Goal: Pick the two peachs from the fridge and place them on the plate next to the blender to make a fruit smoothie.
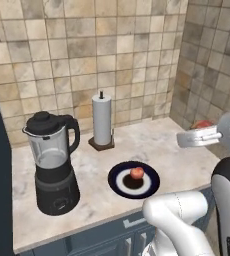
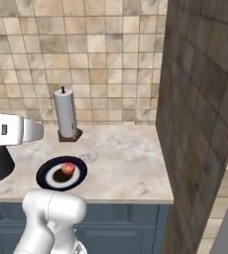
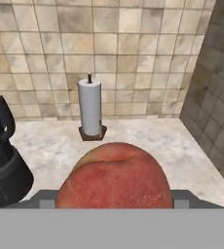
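One peach (image 1: 136, 173) lies on the dark navy plate (image 1: 119, 187), which sits on the counter right of the black blender (image 1: 52, 165). The same peach (image 2: 68, 168) and plate (image 2: 46, 178) show from the other side. My gripper (image 1: 199, 134) hovers above the counter, to the right of the plate and higher, shut on the second peach (image 1: 203, 123). In the hand view this red-orange peach (image 3: 115, 175) sits large between the fingers of the gripper (image 3: 115, 199), hiding most of them. The fridge is out of view.
A white paper towel roll (image 1: 102, 120) stands on a wooden base behind the plate. Tiled walls close the back and the right side (image 2: 200, 99). The counter's front edge (image 1: 102, 222) runs just below the plate.
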Robot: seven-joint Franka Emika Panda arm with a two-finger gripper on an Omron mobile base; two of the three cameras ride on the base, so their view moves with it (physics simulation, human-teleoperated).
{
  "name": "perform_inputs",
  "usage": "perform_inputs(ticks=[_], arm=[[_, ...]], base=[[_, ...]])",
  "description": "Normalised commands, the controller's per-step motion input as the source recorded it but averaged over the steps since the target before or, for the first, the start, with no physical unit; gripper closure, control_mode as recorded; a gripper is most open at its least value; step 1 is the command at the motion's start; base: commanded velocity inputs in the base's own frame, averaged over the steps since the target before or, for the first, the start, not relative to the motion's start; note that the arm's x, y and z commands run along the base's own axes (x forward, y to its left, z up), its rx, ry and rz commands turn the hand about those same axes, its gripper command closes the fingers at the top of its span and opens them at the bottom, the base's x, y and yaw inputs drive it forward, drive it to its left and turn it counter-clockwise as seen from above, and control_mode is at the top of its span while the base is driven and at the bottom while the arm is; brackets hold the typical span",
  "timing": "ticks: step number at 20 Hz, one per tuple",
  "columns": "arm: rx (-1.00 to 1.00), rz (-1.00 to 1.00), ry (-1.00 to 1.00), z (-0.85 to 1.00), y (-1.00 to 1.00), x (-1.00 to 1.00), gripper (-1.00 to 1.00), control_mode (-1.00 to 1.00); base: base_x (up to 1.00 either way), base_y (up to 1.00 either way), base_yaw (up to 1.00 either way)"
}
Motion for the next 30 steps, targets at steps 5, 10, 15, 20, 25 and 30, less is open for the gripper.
perform_inputs(ticks=[5, 10, 15, 20, 25, 30], arm=[[-0.01, 0.04, 0.49, -0.84, 0.07, 0.49, 1.0, -1.0], [0.01, 0.04, 0.33, -0.75, 0.02, 0.5, 1.0, -1.0], [0.0, 0.03, 0.19, -0.74, 0.4, 0.36, 1.0, -1.0], [-0.05, 0.0, 0.09, -0.9, 0.49, 0.6, 1.0, -1.0], [-0.07, 0.0, 0.02, -0.7, 0.17, 0.85, 1.0, -1.0], [-0.06, 0.0, 0.01, -0.54, 0.08, 0.78, 1.0, -1.0]], base=[[0.0, 0.0, 0.0], [0.0, 0.0, 0.0], [0.0, 0.0, 0.0], [0.0, 0.0, 0.0], [0.0, 0.0, 0.0], [0.0, 0.0, 0.0]])
